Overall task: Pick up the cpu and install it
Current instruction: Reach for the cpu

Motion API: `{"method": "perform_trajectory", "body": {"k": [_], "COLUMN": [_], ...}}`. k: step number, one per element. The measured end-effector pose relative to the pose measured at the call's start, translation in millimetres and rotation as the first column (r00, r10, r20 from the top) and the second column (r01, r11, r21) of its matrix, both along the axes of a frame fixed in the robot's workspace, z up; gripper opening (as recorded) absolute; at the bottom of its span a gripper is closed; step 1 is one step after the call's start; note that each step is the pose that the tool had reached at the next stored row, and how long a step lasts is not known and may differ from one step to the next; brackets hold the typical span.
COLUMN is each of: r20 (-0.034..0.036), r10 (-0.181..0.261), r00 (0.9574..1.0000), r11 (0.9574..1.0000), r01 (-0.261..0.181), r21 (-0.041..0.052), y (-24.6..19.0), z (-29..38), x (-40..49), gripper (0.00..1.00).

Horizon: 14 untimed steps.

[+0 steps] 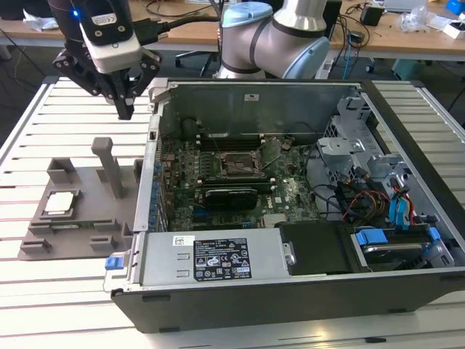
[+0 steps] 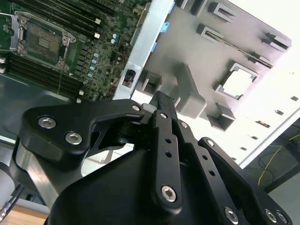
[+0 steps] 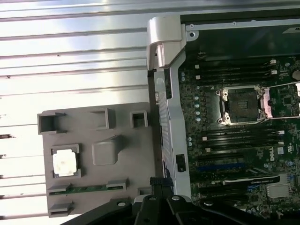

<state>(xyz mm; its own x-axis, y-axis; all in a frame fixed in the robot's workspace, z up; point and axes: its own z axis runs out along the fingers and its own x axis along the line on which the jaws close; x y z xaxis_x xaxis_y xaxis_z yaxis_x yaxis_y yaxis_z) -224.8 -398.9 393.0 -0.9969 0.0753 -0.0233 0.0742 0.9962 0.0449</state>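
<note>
One cpu [image 1: 59,203], light, rigid and likely fragile, is seated by the tray's [image 1: 80,243] edge farthest from the case [image 1: 218,258]; opposite rims are judged the safest hold. The gripper [image 1: 126,109] is poised over the tray, pressed together and empty.

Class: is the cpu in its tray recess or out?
In: the cpu lies flat in the grey tray's square recess, with the gripper clear of it.

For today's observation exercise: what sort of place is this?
Probably a robotics lab or workshop: a robot arm over a slatted bench, an opened computer case, cluttered desks behind.
</note>
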Motion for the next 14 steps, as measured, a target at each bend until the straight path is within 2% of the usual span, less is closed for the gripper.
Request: {"method": "perform_trajectory", "body": {"k": [5, 14], "r20": [0.0000, 0.0000], "r10": [0.000, 0.000], "r00": [1.0000, 1.0000], "r11": [1.0000, 1.0000], "r01": [0.000, 0.000], "r21": [0.0000, 0.0000], "y": [0.0, 0.0], "z": [-0.1, -0.3], "x": [-7.0, -25.4], "gripper": [0.11, 0.11]}}
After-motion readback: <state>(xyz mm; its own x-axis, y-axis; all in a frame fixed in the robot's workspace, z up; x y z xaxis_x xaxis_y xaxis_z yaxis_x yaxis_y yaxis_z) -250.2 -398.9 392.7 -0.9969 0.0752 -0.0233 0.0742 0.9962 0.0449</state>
